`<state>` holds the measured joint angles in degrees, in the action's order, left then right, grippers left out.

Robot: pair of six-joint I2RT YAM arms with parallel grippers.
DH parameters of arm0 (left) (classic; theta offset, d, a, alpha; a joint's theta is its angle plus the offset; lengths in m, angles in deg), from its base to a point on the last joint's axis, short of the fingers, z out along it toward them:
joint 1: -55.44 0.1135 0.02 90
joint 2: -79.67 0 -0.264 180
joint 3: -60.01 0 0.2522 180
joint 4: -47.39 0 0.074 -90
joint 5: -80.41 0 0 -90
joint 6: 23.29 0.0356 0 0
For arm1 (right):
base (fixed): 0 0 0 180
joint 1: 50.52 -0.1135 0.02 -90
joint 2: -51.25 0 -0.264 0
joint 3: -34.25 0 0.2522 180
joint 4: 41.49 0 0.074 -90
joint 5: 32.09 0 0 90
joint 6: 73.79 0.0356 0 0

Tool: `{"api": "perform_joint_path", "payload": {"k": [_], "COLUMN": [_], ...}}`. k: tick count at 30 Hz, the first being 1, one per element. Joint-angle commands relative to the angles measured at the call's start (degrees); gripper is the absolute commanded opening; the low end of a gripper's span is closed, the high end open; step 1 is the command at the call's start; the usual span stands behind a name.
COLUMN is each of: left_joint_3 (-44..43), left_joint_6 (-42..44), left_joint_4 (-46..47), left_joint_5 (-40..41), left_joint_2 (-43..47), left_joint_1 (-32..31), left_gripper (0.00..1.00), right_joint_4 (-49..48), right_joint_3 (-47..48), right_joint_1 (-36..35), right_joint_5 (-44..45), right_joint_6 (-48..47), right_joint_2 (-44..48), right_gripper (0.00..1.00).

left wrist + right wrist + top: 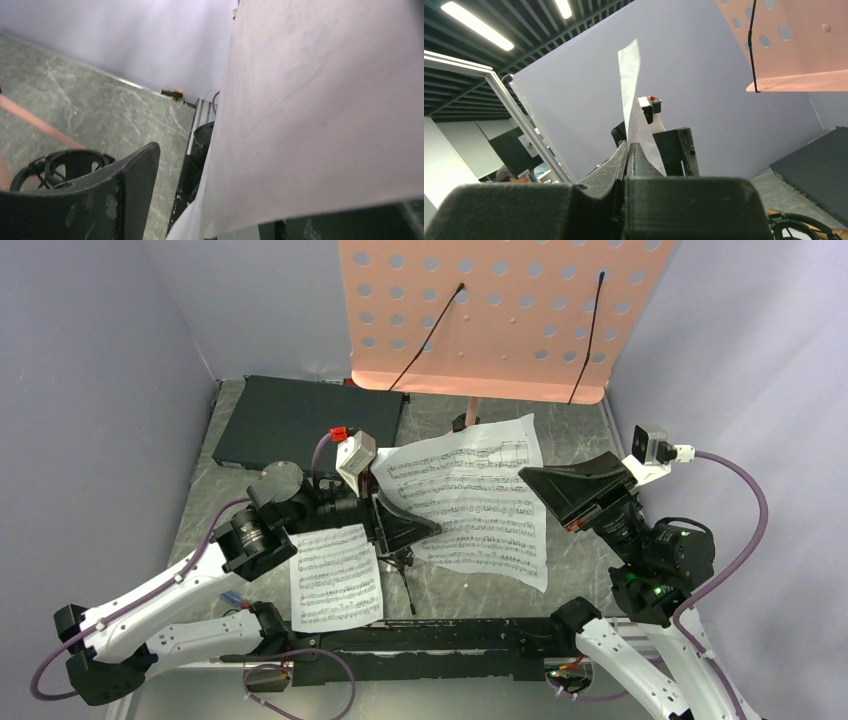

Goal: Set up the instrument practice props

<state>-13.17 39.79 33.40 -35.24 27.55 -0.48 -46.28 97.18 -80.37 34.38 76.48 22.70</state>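
Note:
The pink-copper perforated music stand (500, 310) rises at the back; its shelf shows in the right wrist view (794, 45). My right gripper (524, 476) is shut on the right edge of a large sheet-music page (470, 500) and holds it above the table; the pinch shows in the right wrist view (629, 147). My left gripper (385, 505) is open at the page's left edge, and the page (320, 110) lies over one finger. A smaller sheet-music page (335, 575) lies flat on the table. The black tripod mic stand (405, 570) stands below the left gripper. The gold microphone is out of view.
A flat black box (300, 420) lies at the back left. The music stand's pole (472, 410) meets the table behind the held page. Grey walls close in the left, back and right. The mic stand's ring (65, 167) is close below the left fingers.

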Motion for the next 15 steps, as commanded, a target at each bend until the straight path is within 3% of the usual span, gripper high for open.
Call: {"api": "perform_joint_path", "payload": {"k": [1, 4, 11, 13, 15], "left_joint_3": [0.9, 1.5, 0.9, 0.6, 0.4], "left_joint_6": [-2.6, -3.4, -3.2, -2.9, -2.8], "left_joint_4": [12.2, 14.7, 13.5, 12.5, 11.3], "left_joint_5": [-4.0, -4.6, -3.0, -2.0, -0.8], "left_joint_2": [-0.5, -0.8, -0.2, 0.2, 0.6], "left_joint_1": [-0.2, -0.2, -0.2, -0.2, -0.2], "left_gripper": [0.67, 0.57, 0.15, 0.04, 0.03], "right_joint_4": [-5.4, -5.1, 2.3, 4.0, 5.8], "right_joint_3": [1.2, 1.1, 3.9, 4.3, 4.6], "right_joint_1": [-0.2, -0.2, -0.3, -0.2, -0.2], "right_joint_5": [1.2, 1.4, 2.0, 2.4, 2.7], "right_joint_6": [2.0, 1.9, -1.0, -1.9, -3.4], "right_joint_2": [-0.8, -1.1, -2.4, -2.4, -2.3], "right_gripper": [0.00, 0.00, 0.00, 0.05, 0.16]}}
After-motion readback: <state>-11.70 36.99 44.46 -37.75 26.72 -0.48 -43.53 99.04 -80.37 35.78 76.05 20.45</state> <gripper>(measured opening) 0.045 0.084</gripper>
